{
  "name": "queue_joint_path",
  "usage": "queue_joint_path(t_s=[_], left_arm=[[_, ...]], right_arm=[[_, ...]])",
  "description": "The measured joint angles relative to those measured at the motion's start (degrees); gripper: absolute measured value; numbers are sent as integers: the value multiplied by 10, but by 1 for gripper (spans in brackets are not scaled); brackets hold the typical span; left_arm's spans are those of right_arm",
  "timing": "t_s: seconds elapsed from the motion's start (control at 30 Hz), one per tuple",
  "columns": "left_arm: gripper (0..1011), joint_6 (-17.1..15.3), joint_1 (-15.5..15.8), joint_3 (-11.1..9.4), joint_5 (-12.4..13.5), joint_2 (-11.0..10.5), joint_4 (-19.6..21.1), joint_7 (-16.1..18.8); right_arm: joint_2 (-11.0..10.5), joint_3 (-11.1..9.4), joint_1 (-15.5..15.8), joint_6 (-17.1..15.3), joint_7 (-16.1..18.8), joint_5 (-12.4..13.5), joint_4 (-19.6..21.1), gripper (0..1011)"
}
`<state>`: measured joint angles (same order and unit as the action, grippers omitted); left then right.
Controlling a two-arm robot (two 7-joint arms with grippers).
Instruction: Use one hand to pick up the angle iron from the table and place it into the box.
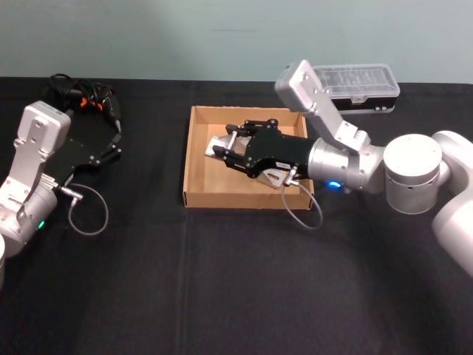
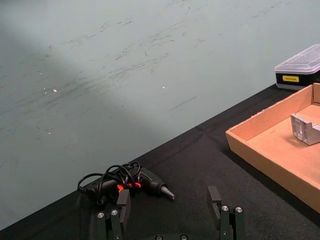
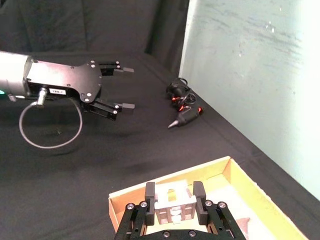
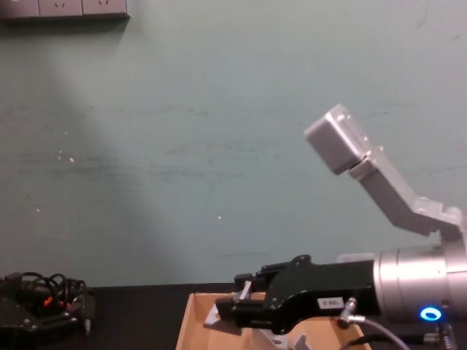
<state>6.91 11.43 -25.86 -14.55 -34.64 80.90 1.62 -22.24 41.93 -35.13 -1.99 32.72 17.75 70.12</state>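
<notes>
On the black table (image 1: 244,281), box (image 1: 198,159) with angle iron (image 3: 174,204) clamped between right tool (image 3: 173,196) fingers

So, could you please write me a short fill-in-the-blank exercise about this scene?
1. The right gripper holds the angle iron over the ____.
2. The left gripper, resting apart, has its jaws ____.
3. The plastic case has a ____ lid.

Missing words: box; open; clear
</notes>
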Motion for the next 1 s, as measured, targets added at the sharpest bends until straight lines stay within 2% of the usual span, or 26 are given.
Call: queue_joint_path(t_s=[0.33, 0.83, 1.0], left_arm=[[1000, 0, 0, 0, 0, 0, 0, 0], [1000, 0, 0, 0, 0, 0, 0, 0], [1000, 0, 0, 0, 0, 0, 0, 0]], right_arm=[[19, 2, 7, -29, -20, -24, -7, 451], [37, -10, 9, -56, -30, -49, -23, 452], [39, -16, 12, -60, -30, -55, -23, 575]])
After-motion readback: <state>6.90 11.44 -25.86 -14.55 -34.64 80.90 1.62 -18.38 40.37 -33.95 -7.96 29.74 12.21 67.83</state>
